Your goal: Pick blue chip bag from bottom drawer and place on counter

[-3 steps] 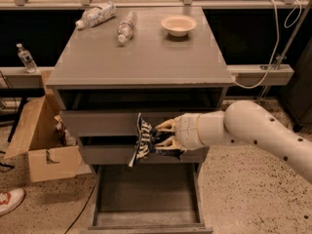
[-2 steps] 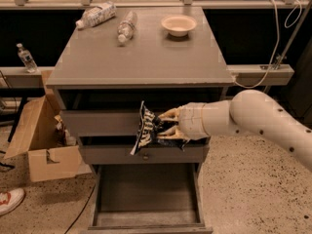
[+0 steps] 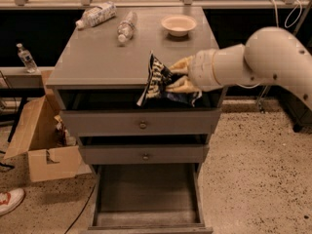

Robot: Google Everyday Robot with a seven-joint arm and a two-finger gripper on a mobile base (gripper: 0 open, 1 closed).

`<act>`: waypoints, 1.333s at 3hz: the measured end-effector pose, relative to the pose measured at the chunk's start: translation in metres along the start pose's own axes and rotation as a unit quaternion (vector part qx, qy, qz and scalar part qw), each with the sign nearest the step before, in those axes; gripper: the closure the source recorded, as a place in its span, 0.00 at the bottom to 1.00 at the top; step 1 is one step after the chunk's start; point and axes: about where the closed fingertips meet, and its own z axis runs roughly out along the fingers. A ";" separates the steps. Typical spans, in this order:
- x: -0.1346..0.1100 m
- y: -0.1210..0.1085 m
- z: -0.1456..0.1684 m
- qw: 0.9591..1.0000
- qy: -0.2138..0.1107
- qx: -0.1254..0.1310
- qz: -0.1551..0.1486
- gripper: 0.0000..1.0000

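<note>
The blue chip bag (image 3: 158, 81), dark navy with white lettering, hangs crumpled in my gripper (image 3: 179, 77) at the front edge of the counter (image 3: 102, 57). The gripper's tan fingers (image 3: 182, 86) are shut on the bag's right side, one above and one below. The bag is at counter height, partly over the front lip and not resting flat. The white arm reaches in from the right. The bottom drawer (image 3: 146, 213) is pulled open below and its plain grey inside shows nothing in it.
On the counter stand a white bowl (image 3: 178, 25) at the back and two clear plastic bottles (image 3: 126, 27) (image 3: 95, 14) lying at the back left. An open cardboard box (image 3: 39, 140) sits on the floor to the left. Another bottle (image 3: 25, 57) stands on a left ledge.
The gripper has lifted the chip bag from in front of the middle drawers up to the counter's front edge. The arm has risen with it.
</note>
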 end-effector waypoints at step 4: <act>0.002 -0.127 0.019 0.999 0.037 -0.002 0.026 1.00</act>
